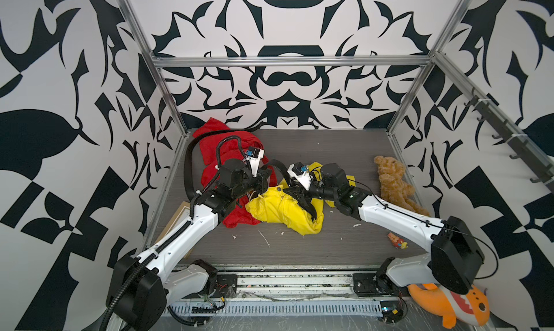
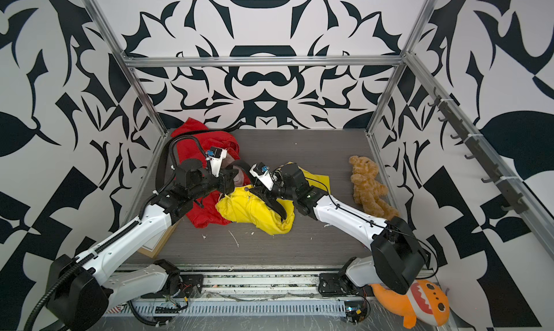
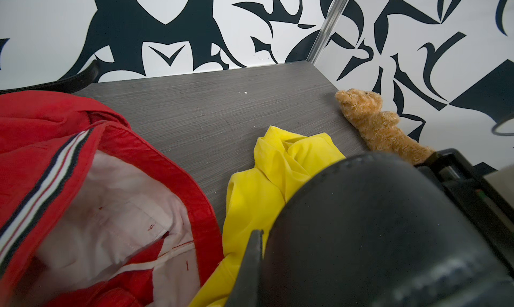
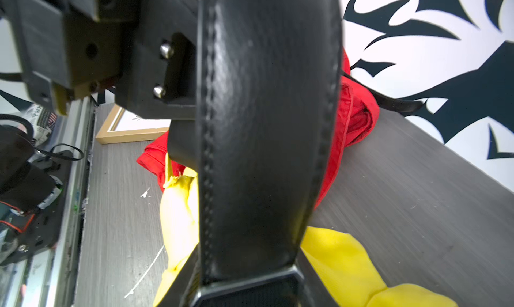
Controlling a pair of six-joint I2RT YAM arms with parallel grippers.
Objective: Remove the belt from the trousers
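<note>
A wide black belt lies across crumpled yellow trousers at mid-table and arcs back toward red trousers at the back left. Its far end shows behind the red cloth, by the wall. My right gripper is shut on the belt, which runs flat out from between its fingers. My left gripper is shut, with its tip pinching a raised peak of yellow cloth. In the left wrist view one finger shows beside the belt.
A brown teddy bear lies by the right wall. A wooden picture frame sits under my left arm at the table's left edge. A small red-yellow toy lies near the front right. An orange plush sits past the front rail.
</note>
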